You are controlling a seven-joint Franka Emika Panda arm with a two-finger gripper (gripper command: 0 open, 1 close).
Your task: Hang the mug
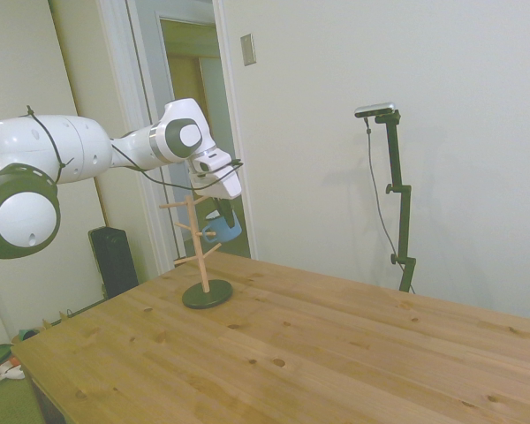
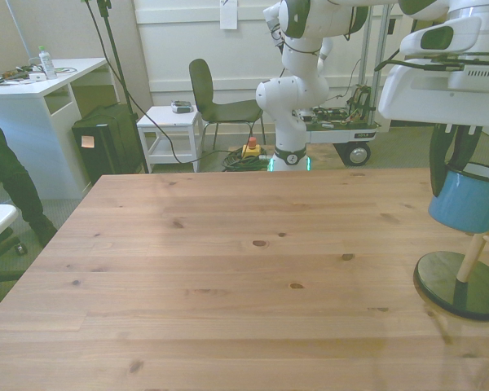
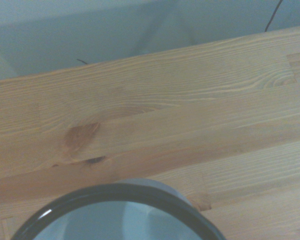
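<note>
Side view: the gripper [image 1: 219, 210] hangs beside the wooden peg stand [image 1: 196, 237], holding the mug [image 1: 224, 226] off the table [image 1: 336, 353], w/ the mug just next to the stand's mid pegs. Whether the mug touches a peg can't be told from here. The stand's dark round base [image 1: 207, 294] sits near the table's far corner, close to the edge by the doorway. Rest of the tabletop toward the near side is bare wood, so plenty of open room there.

Front view: gripper [image 2: 450, 167] at the front view's right, dark fingers clamped on the mug's [image 2: 469, 198] rim on its side toward the front view's left. Mug is light blue w/ white inside, opening up, slightly tilted, in the air above the base [image 2: 460, 285]. A peg [image 2: 473, 256] slants up from under the mug; contact can't be told. Base is partly cut off by the frame edge and sits near the table's [image 2: 228, 269] side edge. Wide free tabletop toward the front view's left. A person's leg [image 2: 6, 175] stands off the table at the front view's far left.

Wrist view: the mug's dark rim [image 3: 115, 192] and pale inside, w/ table planks [image 3: 150, 115] beyond; blurry.
</note>
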